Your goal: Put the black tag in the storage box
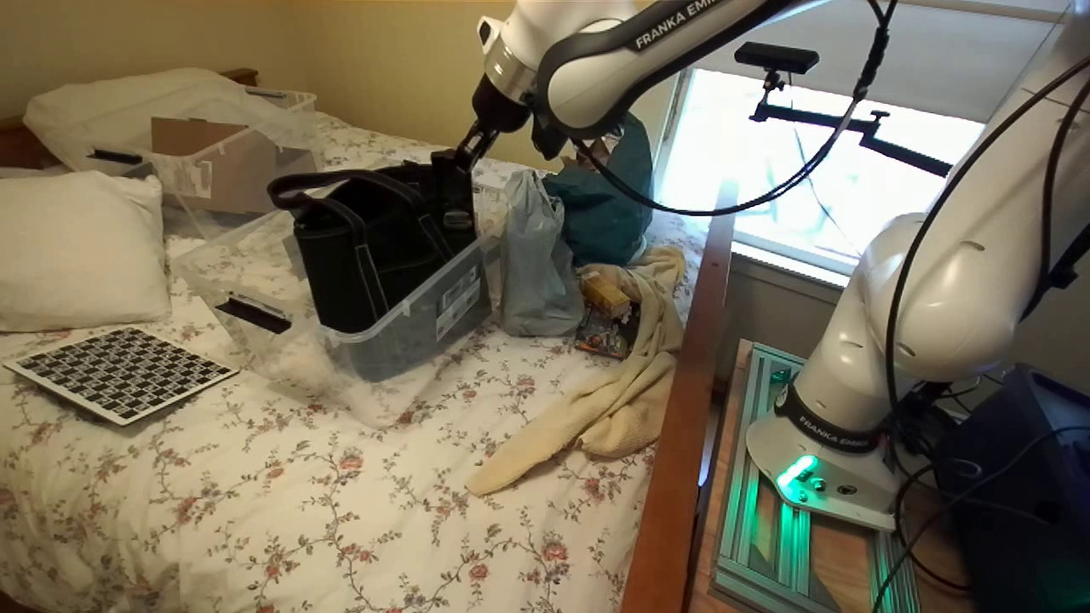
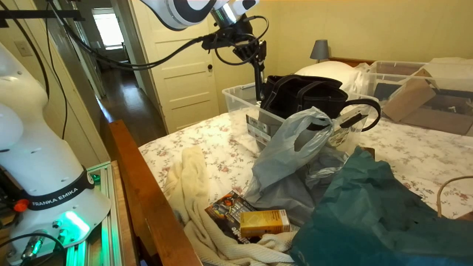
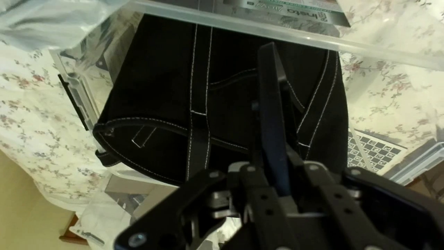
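Observation:
In both exterior views my gripper (image 1: 471,151) points down over the storage box (image 1: 387,358), a clear, slightly bluish bin. Its jaws are shut on the black tag (image 1: 451,194), a thin flat piece that hangs below the fingertips. From the wrist camera the tag (image 3: 272,114) appears nearly edge-on, stretching out from between the jaws. A big black fabric bag (image 2: 321,92) with white stitching fills much of the box and rises above its rim. The tag's lower end is down by the bag's end, within the box's outline; whether it touches the bag I cannot tell.
A grey plastic bag (image 2: 284,181) leans near the box, with a teal bag (image 2: 369,218) beside it. Close by are a yellow carton (image 2: 264,222) and a cream blanket (image 1: 596,400). Another clear bin with cardboard (image 1: 221,170) stands behind. A wooden bed rail (image 1: 690,392) borders the bed.

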`<state>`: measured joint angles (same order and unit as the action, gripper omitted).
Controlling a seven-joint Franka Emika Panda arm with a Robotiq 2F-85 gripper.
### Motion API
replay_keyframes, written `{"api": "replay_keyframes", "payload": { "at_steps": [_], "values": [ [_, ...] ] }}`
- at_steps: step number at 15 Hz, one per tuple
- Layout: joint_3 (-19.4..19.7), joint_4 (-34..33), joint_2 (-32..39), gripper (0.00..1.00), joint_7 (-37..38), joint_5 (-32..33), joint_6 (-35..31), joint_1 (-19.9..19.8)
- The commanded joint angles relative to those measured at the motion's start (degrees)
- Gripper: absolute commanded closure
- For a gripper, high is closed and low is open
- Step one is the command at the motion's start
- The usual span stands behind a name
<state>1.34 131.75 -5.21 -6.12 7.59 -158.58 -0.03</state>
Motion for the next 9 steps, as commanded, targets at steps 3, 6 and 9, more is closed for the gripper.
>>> {"api": "replay_keyframes", "payload": {
  "at_steps": [3,6,9],
  "values": [
    [-0.03,-10.15,10.02,0.96,-21.66,-12.47,0.46,1.98],
    [-1.41,-14.21,13.92,0.96,-33.28,-19.14,0.55,0.74],
    [-2.53,-17.7,17.28,0.96,-42.01,-24.46,0.34,-0.55]
  ]
}}
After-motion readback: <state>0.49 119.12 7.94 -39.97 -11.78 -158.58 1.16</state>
